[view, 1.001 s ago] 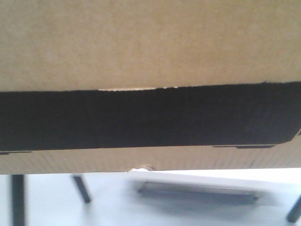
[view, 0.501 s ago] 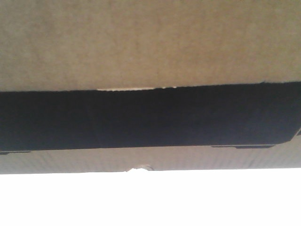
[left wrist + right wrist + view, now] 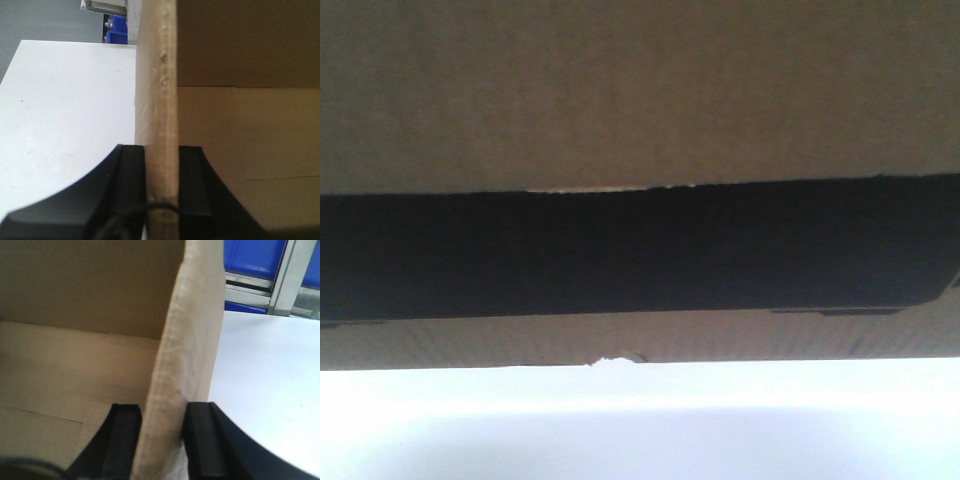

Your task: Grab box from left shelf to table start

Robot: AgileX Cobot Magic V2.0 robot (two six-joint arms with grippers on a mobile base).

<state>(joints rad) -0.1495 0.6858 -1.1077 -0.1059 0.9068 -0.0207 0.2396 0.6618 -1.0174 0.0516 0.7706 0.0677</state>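
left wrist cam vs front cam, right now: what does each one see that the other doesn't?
Left wrist only: the left gripper clamped on a wall of the box, one finger on each side; the box's bare brown inside; a blue bin and a bit of the silver shelf beyond the table. Front only: the wide black band on the box's outer face, and a small nick in its lower edge. Both: the box and the white table.
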